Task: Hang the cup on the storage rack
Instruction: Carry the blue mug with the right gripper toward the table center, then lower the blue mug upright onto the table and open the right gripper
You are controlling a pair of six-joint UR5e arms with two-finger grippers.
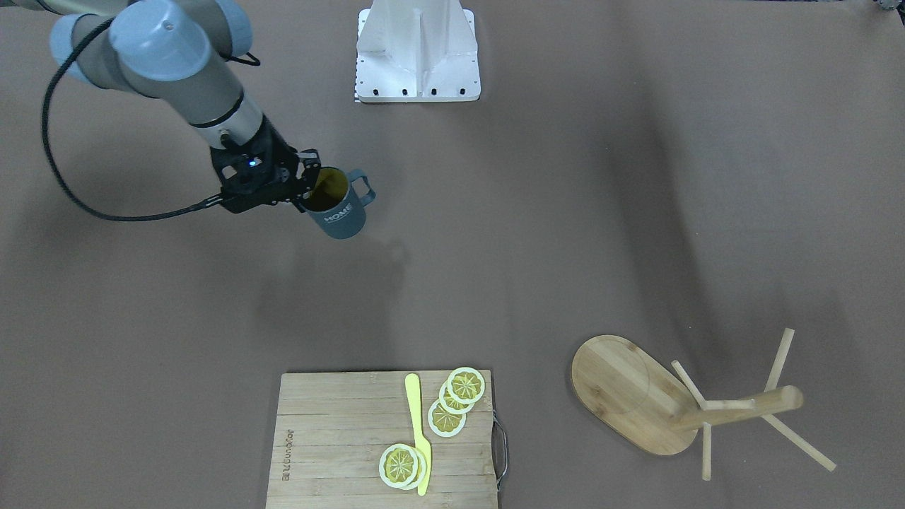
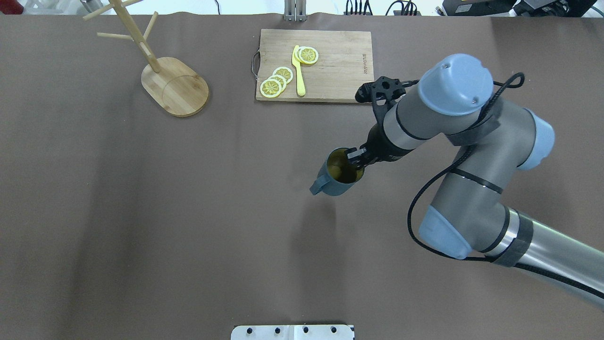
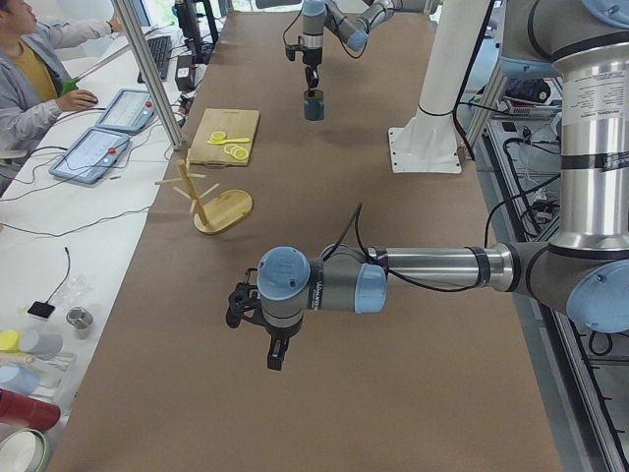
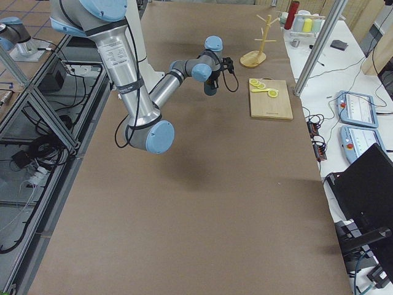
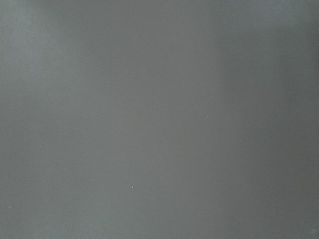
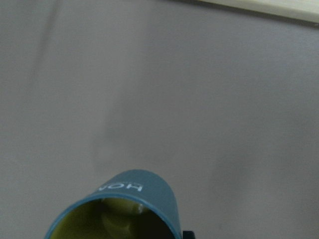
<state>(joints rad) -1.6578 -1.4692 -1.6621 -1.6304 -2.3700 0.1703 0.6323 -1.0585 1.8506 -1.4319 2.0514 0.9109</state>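
The cup point(image 1: 338, 205), dark blue-grey with a yellow inside and white "HOME" lettering, hangs slightly tilted above the table. My right gripper point(image 1: 311, 185) is shut on its rim, one finger inside and one outside. The handle points away from the gripper. The cup also shows in the overhead view point(image 2: 339, 177) and low in the right wrist view point(image 6: 129, 204). The storage rack point(image 1: 636, 392) stands at the table's far edge, left point(image 2: 174, 85) of the cutting board. My left gripper point(image 3: 276, 360) shows only in the exterior left view, low over bare table; I cannot tell if it is open.
A slatted wooden cutting board point(image 2: 330, 75) with lemon slices point(image 2: 276, 82) and a yellow knife point(image 2: 298, 71) lies at the far edge, well beyond my right arm. The white arm mount point(image 1: 417, 56) stands at the near edge. An operator point(image 3: 34, 74) sits beyond the table's far side.
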